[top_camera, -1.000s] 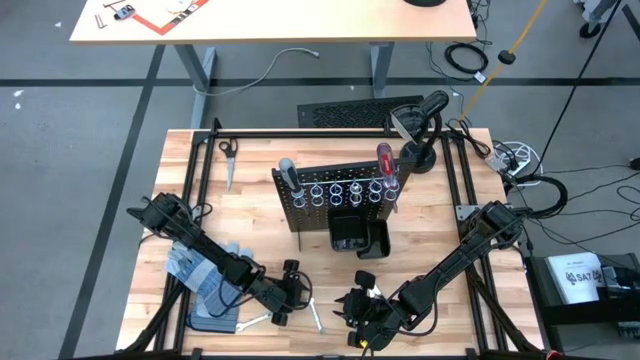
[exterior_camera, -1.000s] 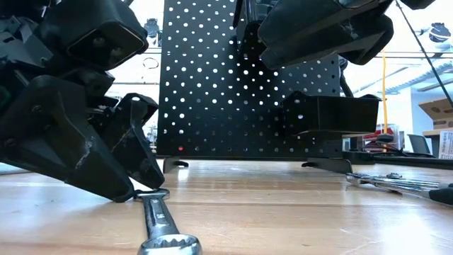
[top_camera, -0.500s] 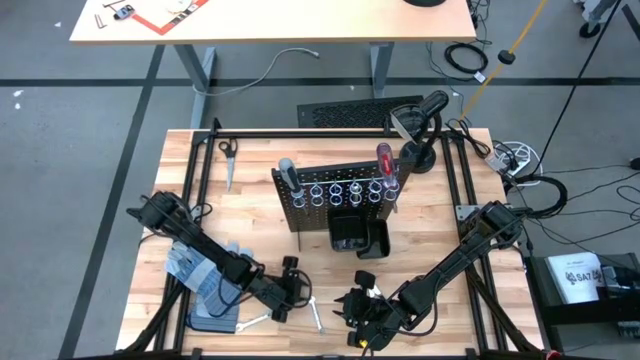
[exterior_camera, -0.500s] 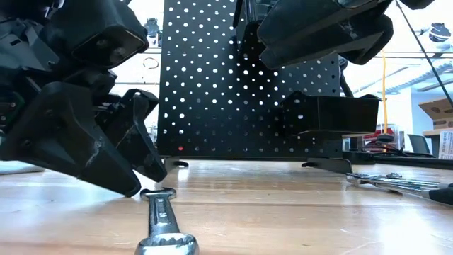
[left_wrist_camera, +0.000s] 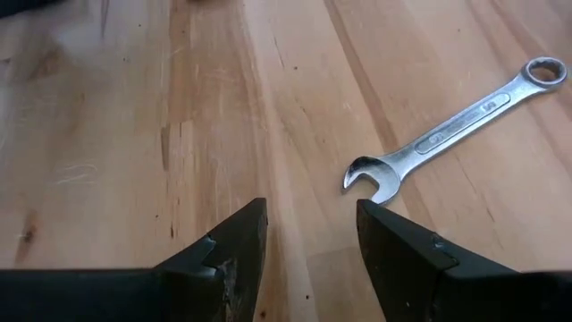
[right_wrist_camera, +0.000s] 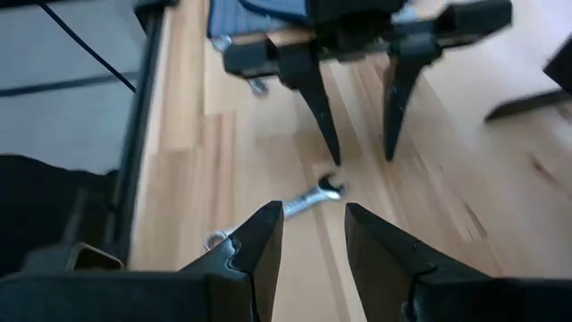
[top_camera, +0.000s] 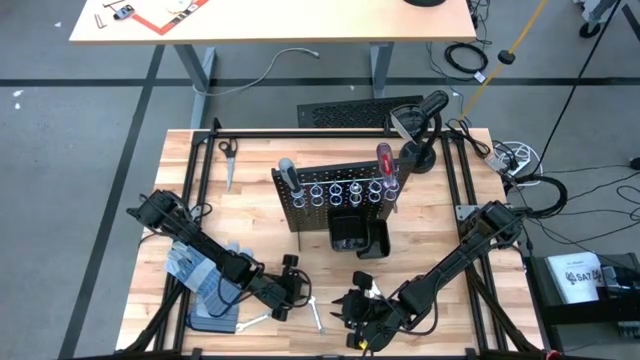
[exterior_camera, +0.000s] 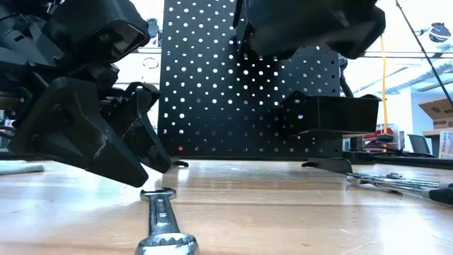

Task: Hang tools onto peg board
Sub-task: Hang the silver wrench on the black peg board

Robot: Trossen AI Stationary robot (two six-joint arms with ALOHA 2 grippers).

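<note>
From above, a wooden table (top_camera: 250, 200) carries an upright black peg board (top_camera: 335, 195) near its middle, with a grey-handled screwdriver (top_camera: 287, 172) and a red-handled screwdriver (top_camera: 384, 165) standing in its row of rings. The left gripper (top_camera: 297, 290) sits low near the front edge, beside a silver wrench (top_camera: 314, 315); the right gripper (top_camera: 352, 310) is just on the wrench's other side. Blue-grey gloves (top_camera: 195, 268) lie under the left arm. At table height, the wrench (exterior_camera: 161, 225) lies flat on the wood in front of the peg board (exterior_camera: 248, 85), with the left gripper's dark fingers (exterior_camera: 134, 152) just above it. The left wrist view shows its jaws apart, holding nothing, with the wrench (left_wrist_camera: 456, 130) close ahead. The right wrist view shows that gripper's jaws apart and empty too, facing the left gripper (right_wrist_camera: 357, 98) across the wrench (right_wrist_camera: 308, 199).
</note>
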